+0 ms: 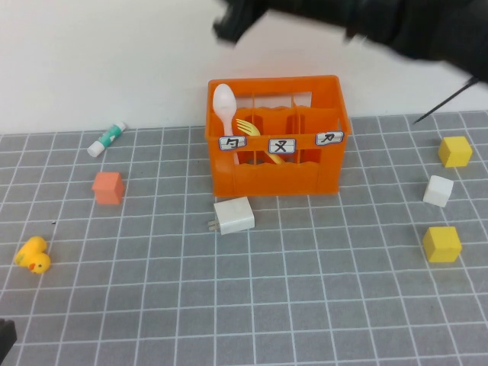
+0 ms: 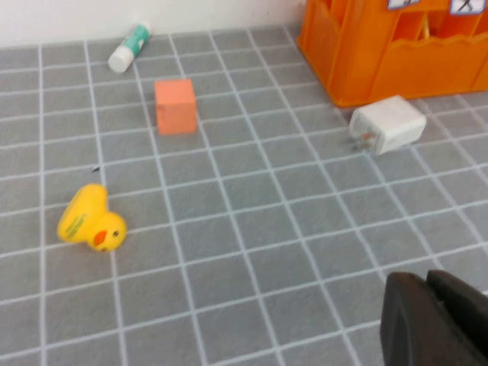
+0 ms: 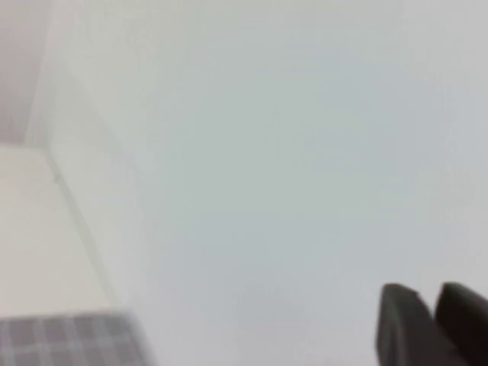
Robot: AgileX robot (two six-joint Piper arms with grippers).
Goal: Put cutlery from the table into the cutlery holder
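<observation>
The orange cutlery holder (image 1: 282,179) stands at the back middle of the grey tiled table (image 1: 305,305); one corner of it shows in the left wrist view (image 2: 381,69). The white spoon (image 1: 223,103) stands upright in its left compartment. The yellow fork (image 1: 248,128) leans in the compartment beside it. My right gripper (image 1: 229,24) hangs high above the holder's left end, empty, its fingertips (image 3: 400,305) a little apart and facing the white wall. My left gripper (image 2: 427,278) is shut and empty, well above the table's near left corner (image 1: 4,337).
A white charger plug (image 1: 233,216) lies just in front of the holder. A salmon cube (image 1: 108,187), a yellow duck (image 1: 33,255) and a white-green tube (image 1: 106,139) sit on the left. Two yellow cubes (image 1: 455,151) (image 1: 442,244) and a white cube (image 1: 438,191) sit on the right.
</observation>
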